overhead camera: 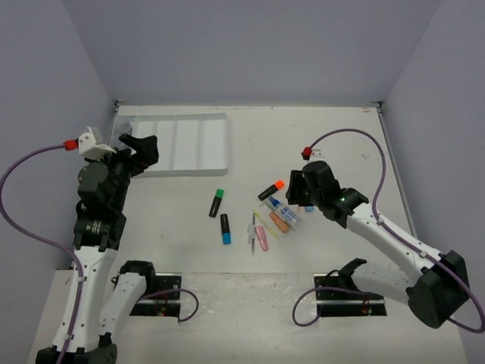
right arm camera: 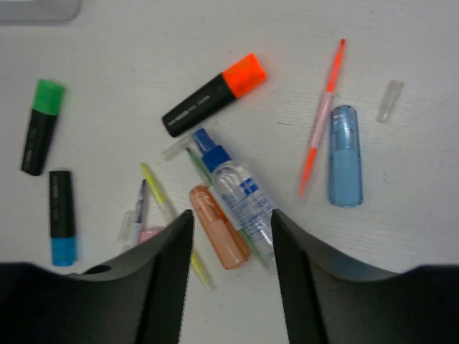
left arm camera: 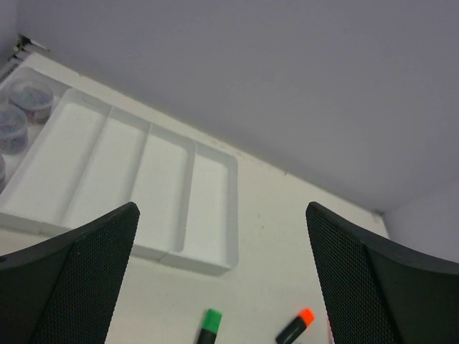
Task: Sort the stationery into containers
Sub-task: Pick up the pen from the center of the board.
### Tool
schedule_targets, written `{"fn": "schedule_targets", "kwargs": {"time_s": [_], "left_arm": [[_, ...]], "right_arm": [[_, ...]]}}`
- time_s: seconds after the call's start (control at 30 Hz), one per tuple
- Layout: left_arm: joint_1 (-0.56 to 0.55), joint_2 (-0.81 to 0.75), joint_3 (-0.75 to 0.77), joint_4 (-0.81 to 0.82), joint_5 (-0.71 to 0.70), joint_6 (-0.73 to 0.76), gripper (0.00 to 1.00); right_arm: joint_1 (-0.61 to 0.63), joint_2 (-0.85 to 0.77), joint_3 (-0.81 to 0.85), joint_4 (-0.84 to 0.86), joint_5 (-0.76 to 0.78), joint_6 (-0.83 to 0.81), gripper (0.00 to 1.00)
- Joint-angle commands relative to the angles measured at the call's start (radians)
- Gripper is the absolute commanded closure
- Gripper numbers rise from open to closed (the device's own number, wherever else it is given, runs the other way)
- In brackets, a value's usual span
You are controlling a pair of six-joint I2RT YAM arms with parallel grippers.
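Left wrist view only: round grey-blue pots point(left arm camera: 32, 97), lined up in the leftmost compartment of the tray point(left arm camera: 163, 193); hidden behind the left arm point(overhead camera: 98, 189) in the top view. Right wrist view only: blue eraser point(right arm camera: 345, 154), clear cap point(right arm camera: 389, 100) and orange pen point(right arm camera: 321, 118), mostly hidden under the right arm point(overhead camera: 379, 227) in the top view.

Left gripper point(left arm camera: 221, 211): jaws spread wide, holding nothing, poised over the tray's near left end. Right gripper point(right arm camera: 232, 218): jaws partly apart, hovering well above the table beside the glue bottle point(right arm camera: 233, 183) and orange eraser point(right arm camera: 219, 226); touching nothing.

Remaining stationery: loose on the table point(overhead camera: 341, 136), between the arms, well apart from the tray. Green highlighter point(right arm camera: 41, 125) near the blue highlighter point(right arm camera: 62, 218); orange highlighter point(right arm camera: 214, 94) just beyond the bottle cap.

Table: white, matt, scuffed near the arm bases. Walls point(overhead camera: 250, 45): plain pale lilac. Tray: white moulded plastic, long parallel compartments. Highlighters: stubby black barrels, coloured caps. Bottle: clear, blue cap. Fingers point(left arm camera: 86, 272): black, fine mesh texture.
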Motion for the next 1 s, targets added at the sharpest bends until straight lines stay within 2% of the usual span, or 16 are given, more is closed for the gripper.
{"fn": "schedule_targets", "kwargs": {"time_s": [0.0, 0.07, 0.23, 0.37, 0.6, 0.97], "left_arm": [[-0.023, 0.039, 0.028, -0.168, 0.221, 0.183, 0.0], [-0.042, 0.051, 0.009, -0.201, 0.278, 0.248, 0.0], [-0.074, 0.021, -0.086, -0.21, 0.231, 0.265, 0.0], [-0.1, 0.001, -0.125, -0.198, 0.192, 0.257, 0.0], [-0.13, 0.011, -0.131, -0.186, 0.209, 0.267, 0.0], [-0.137, 0.013, -0.133, -0.183, 0.218, 0.269, 0.0]], "right_arm": [[-0.073, 0.105, 0.078, -0.056, 0.05, 0.005, 0.63], [-0.102, 0.212, 0.131, -0.069, 0.057, -0.009, 0.68], [-0.147, 0.408, 0.242, -0.096, 0.035, -0.036, 0.7], [-0.151, 0.504, 0.3, -0.108, 0.059, -0.035, 0.74], [-0.177, 0.592, 0.344, -0.127, 0.102, -0.037, 0.76], [-0.194, 0.654, 0.353, -0.121, 0.059, -0.044, 0.79]]}}
